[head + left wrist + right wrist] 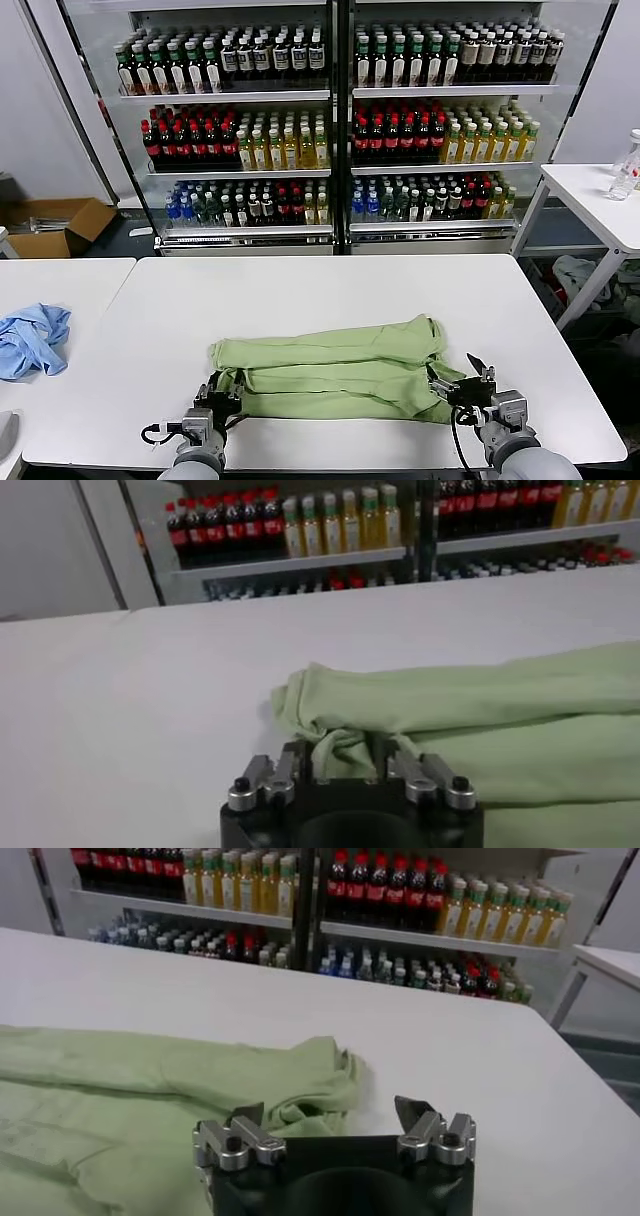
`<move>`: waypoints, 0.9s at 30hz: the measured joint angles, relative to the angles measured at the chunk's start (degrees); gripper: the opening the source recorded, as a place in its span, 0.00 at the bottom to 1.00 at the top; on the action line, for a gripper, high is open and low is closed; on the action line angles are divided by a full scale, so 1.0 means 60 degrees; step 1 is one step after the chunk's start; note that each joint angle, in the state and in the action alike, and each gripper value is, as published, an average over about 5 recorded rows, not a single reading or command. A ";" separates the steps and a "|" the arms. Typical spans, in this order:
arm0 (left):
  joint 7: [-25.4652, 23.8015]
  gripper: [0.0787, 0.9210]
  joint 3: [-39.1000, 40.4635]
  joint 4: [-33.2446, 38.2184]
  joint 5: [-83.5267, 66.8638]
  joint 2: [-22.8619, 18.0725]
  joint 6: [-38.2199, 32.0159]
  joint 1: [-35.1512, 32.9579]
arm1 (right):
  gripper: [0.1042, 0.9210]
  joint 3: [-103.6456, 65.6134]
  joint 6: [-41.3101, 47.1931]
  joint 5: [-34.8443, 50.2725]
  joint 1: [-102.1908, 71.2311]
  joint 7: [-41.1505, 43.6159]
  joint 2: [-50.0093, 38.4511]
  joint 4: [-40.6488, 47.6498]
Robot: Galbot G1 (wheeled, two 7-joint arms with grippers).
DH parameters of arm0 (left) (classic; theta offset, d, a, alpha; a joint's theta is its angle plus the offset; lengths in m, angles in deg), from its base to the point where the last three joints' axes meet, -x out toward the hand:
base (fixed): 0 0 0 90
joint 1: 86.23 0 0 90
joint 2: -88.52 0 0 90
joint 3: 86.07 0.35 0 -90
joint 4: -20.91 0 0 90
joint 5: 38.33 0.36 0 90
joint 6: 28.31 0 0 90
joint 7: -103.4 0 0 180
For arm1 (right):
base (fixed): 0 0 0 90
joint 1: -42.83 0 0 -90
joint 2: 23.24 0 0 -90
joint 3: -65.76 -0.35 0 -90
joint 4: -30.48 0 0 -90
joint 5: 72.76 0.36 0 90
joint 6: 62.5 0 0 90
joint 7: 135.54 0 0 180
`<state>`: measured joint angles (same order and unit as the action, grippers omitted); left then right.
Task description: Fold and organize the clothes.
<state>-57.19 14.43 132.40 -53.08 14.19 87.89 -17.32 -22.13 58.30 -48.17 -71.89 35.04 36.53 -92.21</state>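
Observation:
The light green shirt (330,365) lies folded into a long strip across the front of the white table (320,290). My left gripper (222,393) is at the strip's left end, closing on a bunch of its fabric, which shows between the half-open fingers in the left wrist view (342,752). My right gripper (462,378) is at the strip's right end. Its jaws stand wide open (328,1113), with the shirt's edge (300,1098) lying just ahead of them and towards one finger. Collar, buttons and print are hidden.
A crumpled light blue cloth (30,340) lies on the neighbouring table at the left. Shelves of bottles (330,120) stand behind the table. A second white table (600,200) is at the right, a cardboard box (55,225) on the floor at the left.

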 measured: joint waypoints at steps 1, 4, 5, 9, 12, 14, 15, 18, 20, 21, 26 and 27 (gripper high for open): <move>0.0003 0.32 -0.0040 -0.0038 -0.0085 -0.0006 -0.0027 0.0040 | 0.88 -0.0002 -0.0003 0.0017 -0.0008 -0.0009 -0.0003 -0.0011; 0.0013 0.21 -0.0191 -0.0165 -0.0373 0.0001 -0.0118 0.0169 | 0.88 -0.0028 -0.0017 0.0076 -0.0026 -0.0035 -0.0029 -0.0048; 0.0018 0.18 -0.0255 -0.0208 -0.0473 0.0017 -0.0149 0.0213 | 0.88 -0.0042 -0.0021 0.0100 -0.0026 -0.0043 -0.0040 -0.0056; 0.0033 0.06 -0.0604 -0.0386 -0.0918 0.0187 -0.0258 0.0422 | 0.88 -0.0084 -0.0038 0.0188 0.0005 -0.0083 -0.0061 -0.0065; 0.0033 0.02 -0.0970 -0.0507 -0.1275 0.0454 -0.0343 0.0601 | 0.88 -0.0078 -0.0045 0.0227 0.0044 -0.0114 -0.0048 -0.0071; 0.0029 0.02 -0.1280 -0.0579 -0.1537 0.0709 -0.0403 0.0714 | 0.88 -0.0063 -0.0045 0.0240 0.0069 -0.0130 -0.0037 -0.0081; 0.0024 0.02 -0.1455 -0.0607 -0.1684 0.0856 -0.0435 0.0759 | 0.88 -0.0055 -0.0045 0.0245 0.0080 -0.0137 -0.0033 -0.0088; 0.0010 0.02 -0.2018 -0.0638 -0.2160 0.1324 -0.0523 0.0830 | 0.88 -0.0033 -0.0045 0.0257 0.0107 -0.0162 -0.0026 -0.0116; 0.0011 0.02 -0.2416 -0.0586 -0.2518 0.1635 -0.0581 0.0837 | 0.88 -0.0018 -0.0044 0.0264 0.0117 -0.0180 -0.0014 -0.0142; 0.0019 0.02 -0.2610 -0.0532 -0.2704 0.1773 -0.0610 0.0835 | 0.88 -0.0011 -0.0043 0.0265 0.0118 -0.0189 -0.0003 -0.0157; 0.0029 0.02 -0.3312 0.0128 -0.3742 0.2186 -0.0759 0.0728 | 0.88 -0.0005 -0.0034 0.0244 0.0054 -0.0221 0.0082 -0.0208; 0.0014 0.02 -0.3369 0.0320 -0.3928 0.2209 -0.0786 0.0689 | 0.88 -0.0008 -0.0033 0.0230 0.0032 -0.0224 0.0103 -0.0213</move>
<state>-57.10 -5.78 134.32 -76.65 27.45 83.18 -13.19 -22.18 58.10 -46.79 -71.70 33.69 37.14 -93.49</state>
